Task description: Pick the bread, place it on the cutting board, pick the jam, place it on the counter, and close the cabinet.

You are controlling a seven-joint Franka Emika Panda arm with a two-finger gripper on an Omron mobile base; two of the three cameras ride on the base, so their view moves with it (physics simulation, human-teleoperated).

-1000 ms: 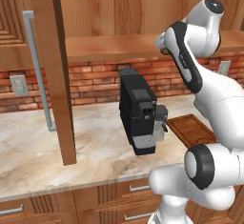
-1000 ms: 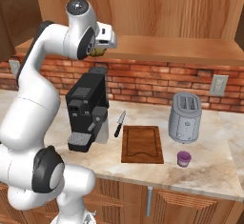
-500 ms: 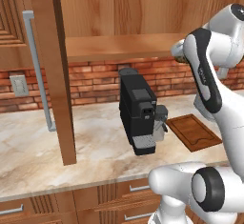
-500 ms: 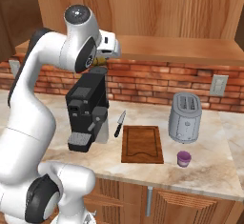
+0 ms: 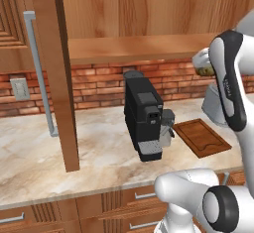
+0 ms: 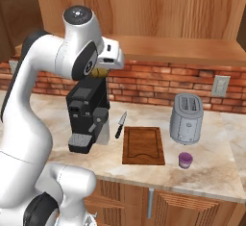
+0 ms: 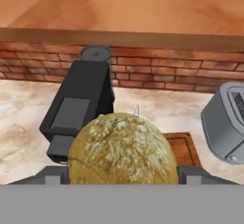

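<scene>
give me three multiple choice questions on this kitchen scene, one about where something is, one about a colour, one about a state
1. Where is the small purple jar with a pale lid?
A. on the wall cabinet shelf
B. on the beige marble counter in front of the silver toaster
C. on the dark brown wooden cutting board

2. What colour is the coffee machine?
A. black
B. red
C. white

3. What is the state of the gripper?
A. open and empty
B. shut on a knife
C. shut on the round yellowish-brown bread

Answers:
1. B: the purple jar stands on the counter, just in front of the toaster and right of the cutting board.
2. A: the coffee machine is black.
3. C: in the hand view the bread sits between the fingers of the gripper, raised above the counter.
</scene>
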